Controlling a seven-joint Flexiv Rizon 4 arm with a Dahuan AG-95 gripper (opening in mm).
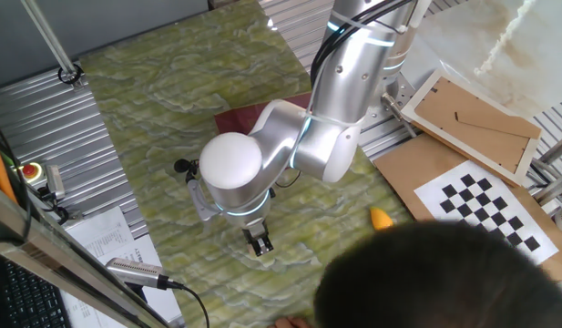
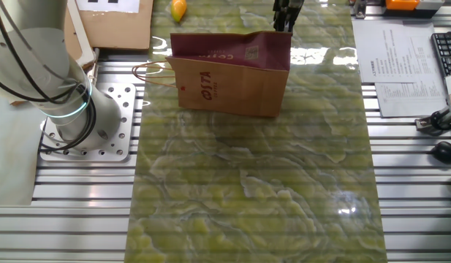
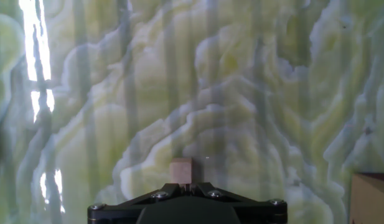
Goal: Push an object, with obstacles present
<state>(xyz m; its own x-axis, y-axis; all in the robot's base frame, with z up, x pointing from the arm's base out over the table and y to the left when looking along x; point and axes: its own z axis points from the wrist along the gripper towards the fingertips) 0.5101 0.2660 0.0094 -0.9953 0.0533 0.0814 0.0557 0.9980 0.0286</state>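
Pressing closed fingertips behind the cube [image 3: 181, 170], the hand [image 3: 187, 186] works the marbled bench [image 3: 241, 93]; light, rigid, likely slippery; push its near face squarely; bag [image 2: 232, 77] nearby

One tan cube [image 3: 181, 170], one paper bag [image 2: 232, 73], one orange-yellow lump [image 2: 179, 9].

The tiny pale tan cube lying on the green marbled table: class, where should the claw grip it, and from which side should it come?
Probably across two opposite flat side faces of the tiny pale tan cube, coming straight down from above. It sits flat on the green marbled table with bare surface around it, just ahead of the claw.
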